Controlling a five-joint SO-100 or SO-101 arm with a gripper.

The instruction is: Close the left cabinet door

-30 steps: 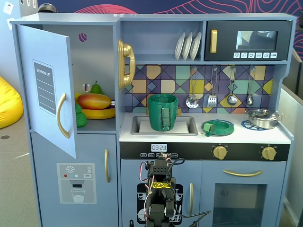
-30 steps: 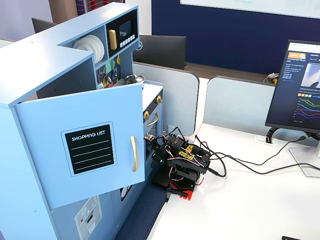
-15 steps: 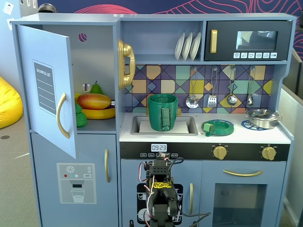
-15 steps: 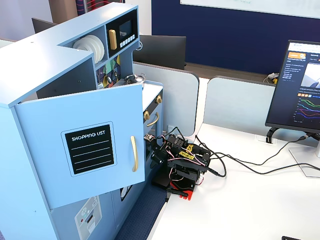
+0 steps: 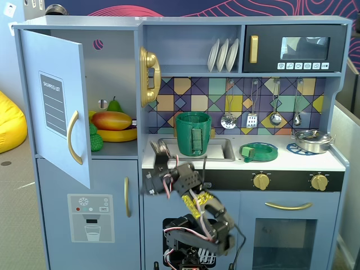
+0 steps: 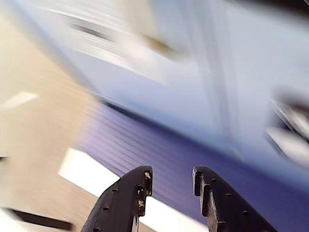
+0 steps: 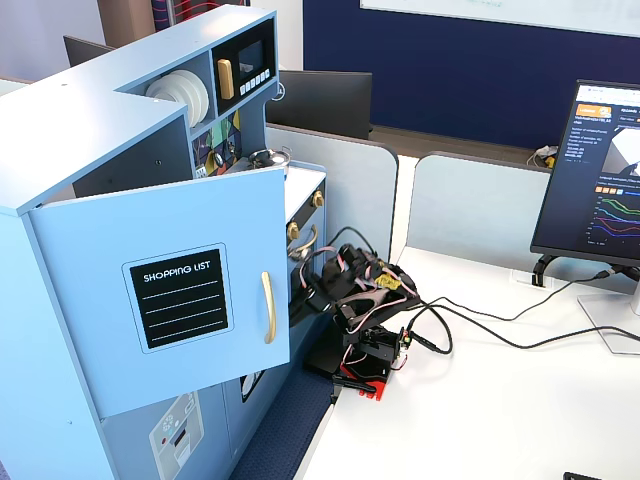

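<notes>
Cabinet door (image 5: 55, 107), light blue with a "SHOPPING LIST" chalkboard (image 7: 180, 297) and a curved gold handle (image 5: 73, 137), stands swung open from the toy kitchen (image 5: 292, 163), hinged at that kitchen's left edge in a fixed view, leaving toy fruit (image 5: 112, 125) on the shelf behind it exposed. The gripper (image 6: 170, 180) sits low in front of the kitchen, to the right of the door and apart from it, its two dark fingers (image 6: 126, 195) spread with a clear gap and nothing between them, though the wrist view is blurred.
</notes>
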